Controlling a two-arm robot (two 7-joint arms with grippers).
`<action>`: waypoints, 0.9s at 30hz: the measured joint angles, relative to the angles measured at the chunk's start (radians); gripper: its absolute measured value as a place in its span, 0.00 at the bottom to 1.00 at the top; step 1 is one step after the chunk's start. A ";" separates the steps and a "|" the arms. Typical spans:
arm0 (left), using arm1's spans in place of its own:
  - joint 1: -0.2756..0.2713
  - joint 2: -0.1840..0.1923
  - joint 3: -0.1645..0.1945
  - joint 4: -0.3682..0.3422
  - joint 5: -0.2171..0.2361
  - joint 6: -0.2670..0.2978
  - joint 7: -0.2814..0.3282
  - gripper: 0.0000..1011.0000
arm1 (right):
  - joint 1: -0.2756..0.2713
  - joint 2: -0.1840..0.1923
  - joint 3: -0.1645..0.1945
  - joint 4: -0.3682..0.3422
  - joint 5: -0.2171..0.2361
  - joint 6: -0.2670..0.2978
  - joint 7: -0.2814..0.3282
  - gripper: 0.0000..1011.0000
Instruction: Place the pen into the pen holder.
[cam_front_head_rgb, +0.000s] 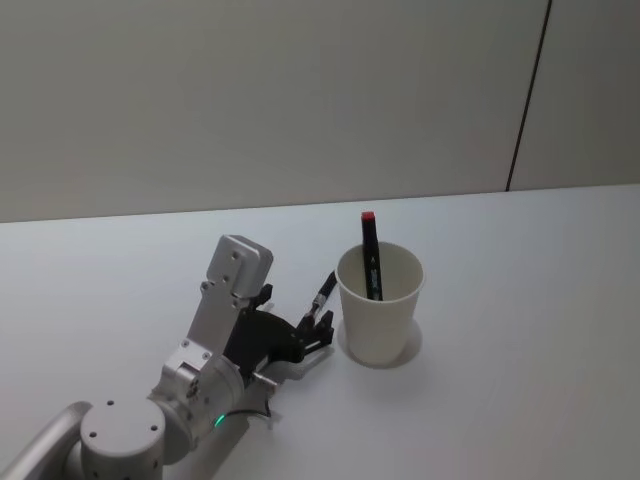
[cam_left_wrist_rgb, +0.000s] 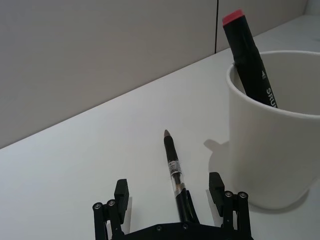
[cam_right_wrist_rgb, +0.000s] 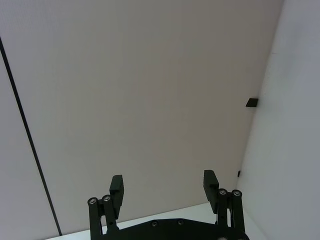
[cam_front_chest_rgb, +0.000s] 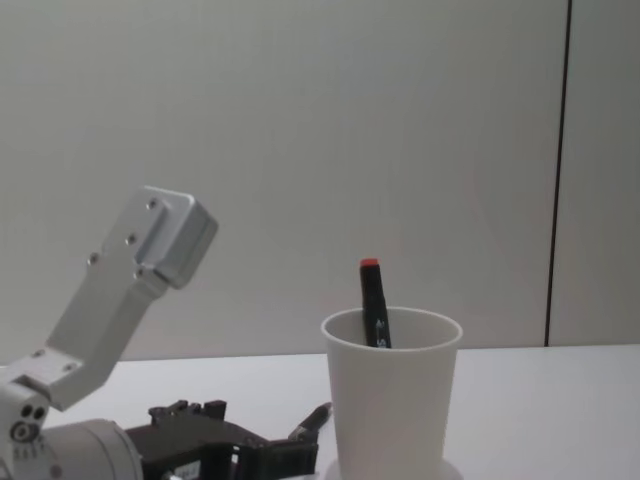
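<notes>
A slim black pen (cam_left_wrist_rgb: 173, 167) with a clear middle section lies on the white table, pointing away from my left gripper (cam_left_wrist_rgb: 169, 189). The left gripper is open, one finger on each side of the pen's near end, not clamped on it. In the head view the pen (cam_front_head_rgb: 325, 293) lies just left of the pen holder (cam_front_head_rgb: 380, 310), a white paper cup, with the left gripper (cam_front_head_rgb: 314, 333) at its near end. The cup (cam_left_wrist_rgb: 272, 135) stands close to one finger. The chest view shows the pen's tip (cam_front_chest_rgb: 318, 415) beside the cup (cam_front_chest_rgb: 390, 400). My right gripper (cam_right_wrist_rgb: 163, 180) is open, held up facing a wall.
A thick black marker with a red cap (cam_front_head_rgb: 370, 255) leans inside the cup, sticking out above the rim (cam_front_chest_rgb: 371, 303). The white table (cam_front_head_rgb: 530, 300) stretches wide to the right and back, ending at a grey wall.
</notes>
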 joint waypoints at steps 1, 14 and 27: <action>0.001 -0.001 0.001 0.001 0.001 0.001 0.000 0.99 | 0.000 0.000 0.000 0.000 0.000 0.000 0.000 0.99; 0.007 -0.011 0.009 0.003 0.014 0.004 0.003 0.99 | 0.000 0.001 0.001 0.000 0.000 0.002 -0.002 0.99; 0.008 -0.015 0.012 0.004 0.018 0.006 0.004 0.99 | 0.000 0.001 0.002 0.000 0.000 0.002 -0.003 0.99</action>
